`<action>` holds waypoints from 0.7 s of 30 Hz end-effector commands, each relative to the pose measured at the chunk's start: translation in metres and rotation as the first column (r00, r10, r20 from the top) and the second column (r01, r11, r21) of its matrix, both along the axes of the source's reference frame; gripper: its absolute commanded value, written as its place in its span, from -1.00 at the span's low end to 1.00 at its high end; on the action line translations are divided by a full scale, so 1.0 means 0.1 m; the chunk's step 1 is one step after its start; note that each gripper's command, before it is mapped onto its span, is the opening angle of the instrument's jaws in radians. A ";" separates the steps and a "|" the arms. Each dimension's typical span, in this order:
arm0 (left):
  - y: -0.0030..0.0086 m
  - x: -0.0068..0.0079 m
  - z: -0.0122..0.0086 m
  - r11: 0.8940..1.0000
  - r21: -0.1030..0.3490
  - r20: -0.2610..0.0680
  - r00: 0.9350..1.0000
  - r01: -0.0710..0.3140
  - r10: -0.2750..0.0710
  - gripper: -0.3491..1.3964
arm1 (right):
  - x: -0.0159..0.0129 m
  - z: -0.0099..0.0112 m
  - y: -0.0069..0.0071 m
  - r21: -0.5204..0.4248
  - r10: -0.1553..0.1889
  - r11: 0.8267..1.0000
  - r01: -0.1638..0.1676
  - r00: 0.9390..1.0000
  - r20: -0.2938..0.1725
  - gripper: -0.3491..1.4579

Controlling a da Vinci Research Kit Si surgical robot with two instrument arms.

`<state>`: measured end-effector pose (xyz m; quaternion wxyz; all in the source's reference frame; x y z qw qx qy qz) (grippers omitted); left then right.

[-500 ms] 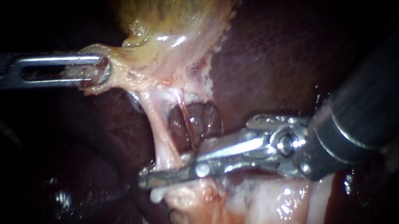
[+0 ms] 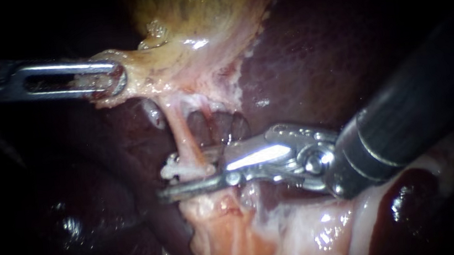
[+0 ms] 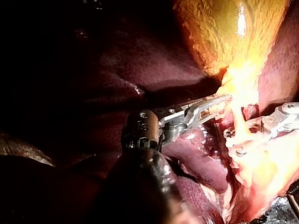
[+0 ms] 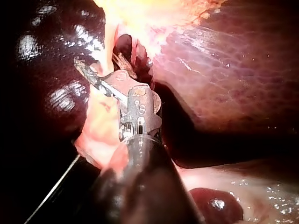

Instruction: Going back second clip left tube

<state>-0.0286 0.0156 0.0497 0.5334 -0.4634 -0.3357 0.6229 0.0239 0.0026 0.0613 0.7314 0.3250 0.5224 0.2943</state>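
Left silver instrument [image 2: 114,80]: one, jaws pinched on yellow-pink gallbladder [image 2: 176,60].
Right silver instrument [image 2: 186,178]: one, jaws slightly apart, one pale pink tube [image 2: 183,134] between them.

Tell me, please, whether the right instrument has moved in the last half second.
Yes: against the unmoved left instrument, the right instrument has shifted slightly up and left in the endoscope view.

the letters "IS" on the right instrument can be read here.
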 end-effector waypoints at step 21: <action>-0.001 0.004 0.000 1.000 -0.001 0.000 1.000 -0.001 0.001 -1.00 | -0.157 -0.041 0.016 -0.317 -0.126 0.942 0.112 0.992 -0.023 -0.06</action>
